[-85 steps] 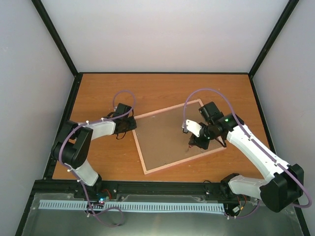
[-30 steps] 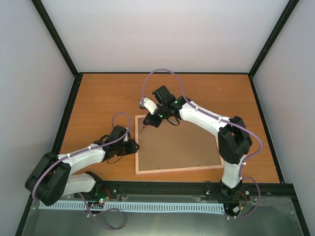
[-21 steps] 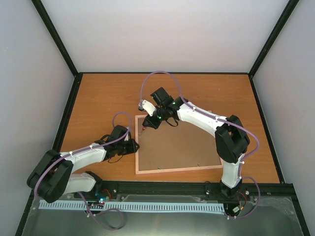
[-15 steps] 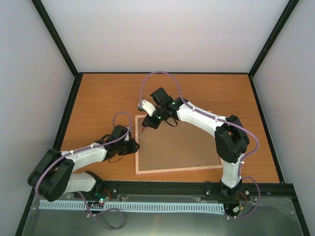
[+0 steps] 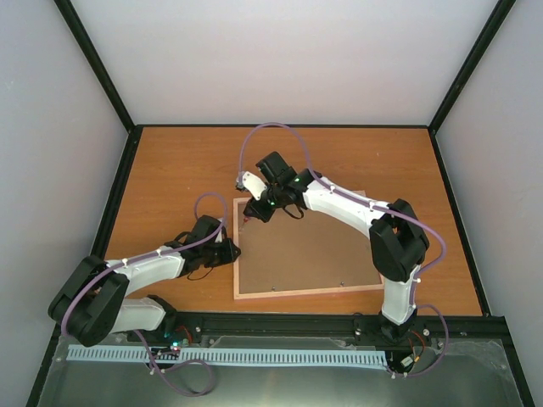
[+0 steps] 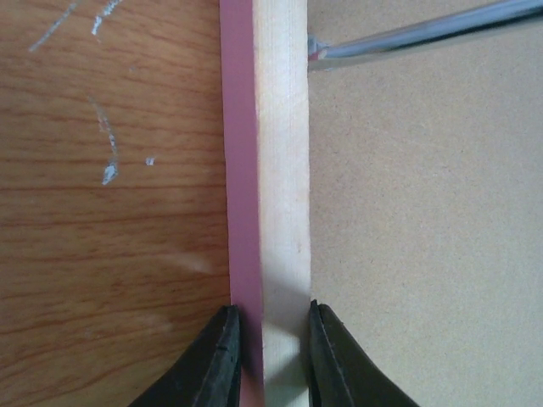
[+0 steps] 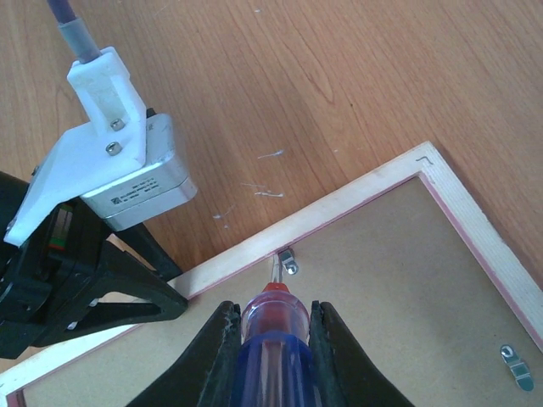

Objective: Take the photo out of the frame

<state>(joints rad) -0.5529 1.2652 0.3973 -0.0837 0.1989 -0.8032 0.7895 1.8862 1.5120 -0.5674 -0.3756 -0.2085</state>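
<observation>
Orange wood-grain table (image 5: 170,161) carries the pink picture frame (image 5: 305,292) face down, photo presumably hidden under its brown board (image 5: 305,250). The left gripper (image 6: 269,318) pinches its rail; the right gripper (image 7: 269,308) holds a blue-handled screwdriver (image 7: 270,349), tip at a metal tab (image 7: 288,261). Next, swivel it aside; a second tab (image 7: 514,365) is already aside
</observation>
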